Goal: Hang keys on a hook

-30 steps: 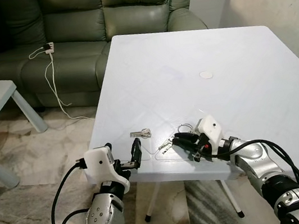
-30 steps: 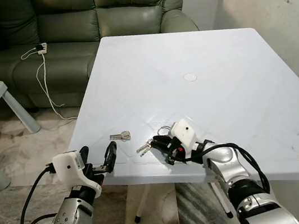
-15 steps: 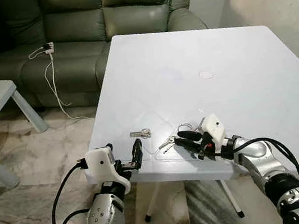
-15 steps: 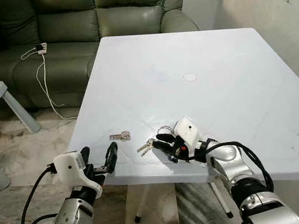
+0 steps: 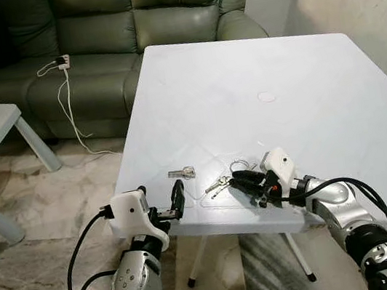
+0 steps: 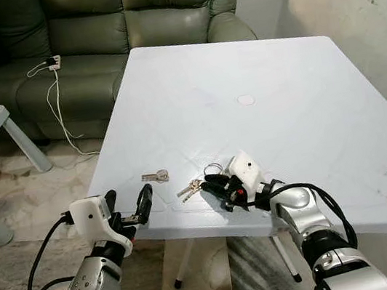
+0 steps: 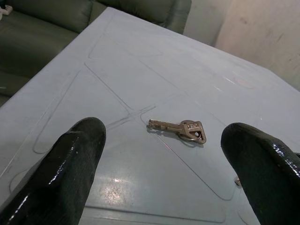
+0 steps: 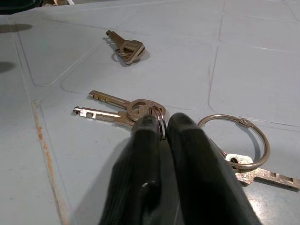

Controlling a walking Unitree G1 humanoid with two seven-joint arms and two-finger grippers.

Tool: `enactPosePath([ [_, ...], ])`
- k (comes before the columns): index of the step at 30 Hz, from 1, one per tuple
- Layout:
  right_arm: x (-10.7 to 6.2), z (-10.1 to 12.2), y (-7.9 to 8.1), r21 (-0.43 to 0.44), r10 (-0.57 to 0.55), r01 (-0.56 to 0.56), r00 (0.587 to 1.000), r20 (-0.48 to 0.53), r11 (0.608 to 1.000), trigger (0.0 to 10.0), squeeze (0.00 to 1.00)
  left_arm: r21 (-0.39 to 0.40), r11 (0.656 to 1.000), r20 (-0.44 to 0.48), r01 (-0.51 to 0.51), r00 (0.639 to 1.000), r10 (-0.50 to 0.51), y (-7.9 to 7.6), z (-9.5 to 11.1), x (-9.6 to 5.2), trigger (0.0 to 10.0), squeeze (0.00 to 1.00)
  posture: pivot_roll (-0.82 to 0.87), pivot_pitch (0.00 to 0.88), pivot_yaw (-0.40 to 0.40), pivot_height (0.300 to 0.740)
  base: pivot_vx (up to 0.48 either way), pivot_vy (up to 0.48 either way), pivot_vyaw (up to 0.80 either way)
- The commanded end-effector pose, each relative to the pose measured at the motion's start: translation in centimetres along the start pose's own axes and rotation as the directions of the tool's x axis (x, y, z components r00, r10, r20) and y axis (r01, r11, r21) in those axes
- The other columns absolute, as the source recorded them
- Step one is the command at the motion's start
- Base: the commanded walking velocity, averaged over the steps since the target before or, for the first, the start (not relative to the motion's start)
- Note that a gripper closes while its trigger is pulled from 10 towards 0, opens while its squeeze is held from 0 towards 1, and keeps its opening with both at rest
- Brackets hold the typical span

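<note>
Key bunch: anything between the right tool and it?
Nothing visible. The right tool has its fingers closed right at the small ring of the key bunch on the white table, tips touching it. The big ring lies beside the fingers, the single key farther off. No hook is visible.

Right gripper [image 8: 161, 125]: two black fingers pressed together on the small ring of a two-key bunch [image 8: 123, 108] lying on the pale table [image 8: 262, 65]. Beside it, large split ring [image 8: 241, 140] with another key. Farther off, single key [image 8: 125, 47] lying flat
</note>
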State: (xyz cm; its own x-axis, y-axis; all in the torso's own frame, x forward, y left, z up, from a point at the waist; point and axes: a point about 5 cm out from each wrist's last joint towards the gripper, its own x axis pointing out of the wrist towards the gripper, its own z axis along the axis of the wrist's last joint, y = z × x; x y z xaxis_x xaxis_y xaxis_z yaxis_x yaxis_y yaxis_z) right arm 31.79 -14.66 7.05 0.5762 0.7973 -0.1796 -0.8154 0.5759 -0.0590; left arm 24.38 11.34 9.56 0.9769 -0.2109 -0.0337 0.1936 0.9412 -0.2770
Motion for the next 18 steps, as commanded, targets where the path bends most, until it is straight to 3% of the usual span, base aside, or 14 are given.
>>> enactPosePath([
  [1, -0.36, 0.37, -0.59, -0.015, -0.01, 0.01, 1.0, 0.007, 1.0, 0.0, 0.0, -0.029, 0.999, 0.01, 0.016, 1.0, -0.016, -1.09, 0.15, 0.03, 10.0, 0.0, 0.06, 0.046, -0.092, 0.74, 0.0, 0.0, 0.0],
  [8, -0.44, 0.2, -0.47, -0.015, 0.003, -0.003, 1.0, 0.0, 1.0, 0.0, 0.0, -0.035, 0.999, 0.009, 0.012, 1.0, -0.011, -1.0, 0.14, 0.0, 10.0, 0.0, 0.06, 0.047, -0.093, 0.74, 0.0, 0.0, 0.0],
  [10, -0.49, 0.2, -0.54, -0.023, -0.005, 0.004, 1.0, -0.005, 1.0, 10.0, 0.0, -0.034, 0.999, 0.009, 0.012, 1.0, -0.011, -1.01, 0.13, 0.01, 10.0, 0.0, 0.06, 0.047, -0.093, 0.74, 0.0, 0.0, 0.0],
  [11, -0.51, 0.17, -0.51, -0.021, 0.0, 0.0, 1.0, -0.005, 1.0, 9.2, 0.0, -0.034, 0.999, 0.008, 0.012, 1.0, -0.011, -1.01, 0.12, 0.02, 10.0, 0.0, 0.06, 0.044, -0.093, 0.74, 0.0, 0.0, 0.0],
  [13, -0.54, 0.17, -0.51, -0.023, 0.002, -0.002, 1.0, -0.005, 1.0, 9.2, 0.0, -0.035, 0.999, 0.008, 0.012, 1.0, -0.012, -1.02, 0.12, 0.03, 10.0, 0.0, 0.06, 0.044, -0.093, 0.74, 0.0, 0.0, 0.0],
  [14, -0.58, 0.15, -0.55, -0.029, -0.002, 0.001, 1.0, -0.009, 1.0, 10.0, 0.0, -0.034, 0.999, 0.008, 0.012, 1.0, -0.012, -1.02, 0.11, 0.03, 10.0, 0.0, 0.06, 0.044, -0.093, 0.74, 0.0, 0.0, 0.0],
  [18, -0.63, 0.12, -0.57, -0.027, 0.004, -0.004, 1.0, -0.013, 1.0, 10.0, 0.0, -0.035, 0.999, 0.008, 0.012, 1.0, -0.011, -1.0, 0.1, 0.08, 10.0, 0.0, 0.06, 0.039, -0.095, 0.74, 0.0, 0.0, 0.0],
])
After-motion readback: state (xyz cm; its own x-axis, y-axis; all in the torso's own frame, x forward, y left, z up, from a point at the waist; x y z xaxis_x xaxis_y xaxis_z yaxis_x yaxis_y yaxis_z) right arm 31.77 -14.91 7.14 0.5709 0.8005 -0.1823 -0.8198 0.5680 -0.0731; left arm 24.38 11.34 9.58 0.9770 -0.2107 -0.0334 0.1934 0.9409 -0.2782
